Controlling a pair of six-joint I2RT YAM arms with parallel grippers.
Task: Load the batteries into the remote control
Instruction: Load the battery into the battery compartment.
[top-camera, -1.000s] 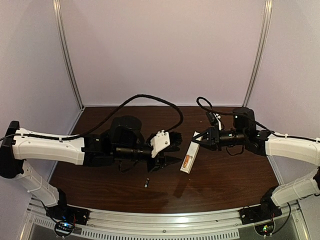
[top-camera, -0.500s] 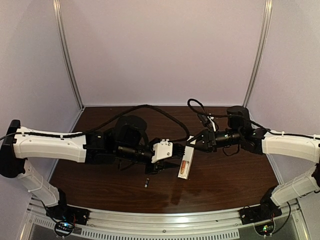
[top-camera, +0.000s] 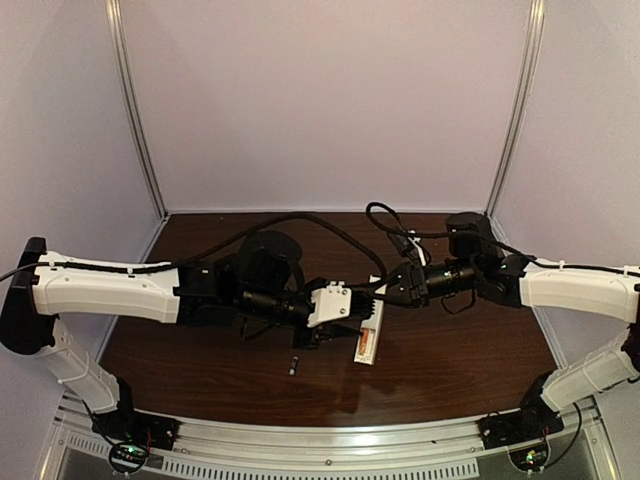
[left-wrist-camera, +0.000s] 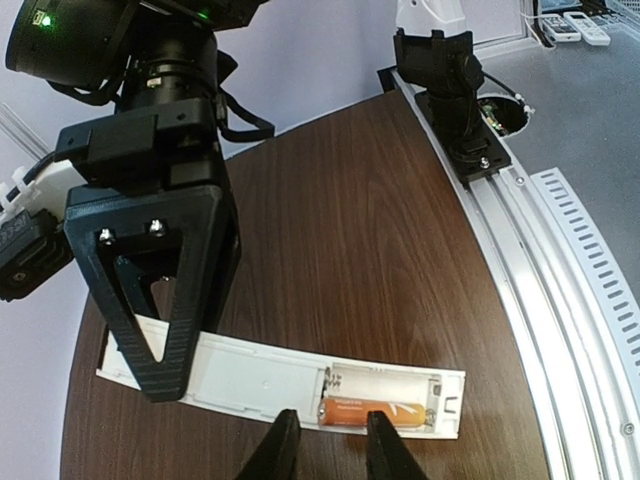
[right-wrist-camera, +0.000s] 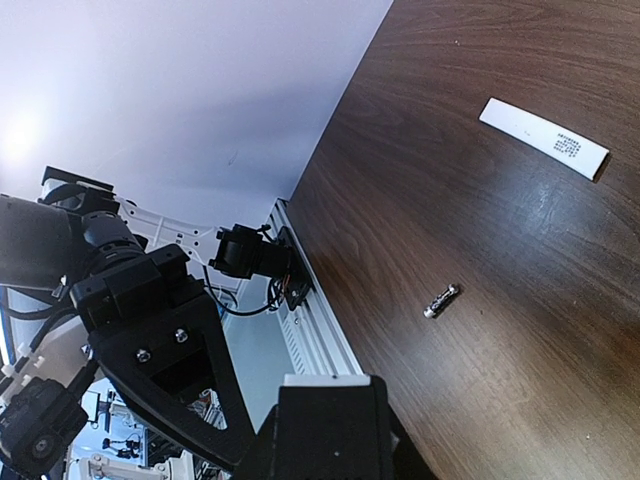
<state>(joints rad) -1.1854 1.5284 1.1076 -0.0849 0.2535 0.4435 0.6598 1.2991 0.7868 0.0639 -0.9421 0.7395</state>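
Currently: remote control (left-wrist-camera: 250, 375) lies crosswise before left gripper (left-wrist-camera: 327, 455), its far end clamped by right gripper (top-camera: 385, 295). Orange battery (left-wrist-camera: 370, 411) is seated in 1 bay. Left jaws are slightly parted, holding nothing. Black battery (top-camera: 294, 365) lies loose on table (top-camera: 450, 370), nearer the left arm.

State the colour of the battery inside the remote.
Orange battery, clearest in the left wrist view.

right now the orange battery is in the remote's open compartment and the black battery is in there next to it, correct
No. The orange battery sits in the open compartment of the remote control, but the black battery lies loose on the table; the slot beside the orange one is empty, as the left wrist view shows.
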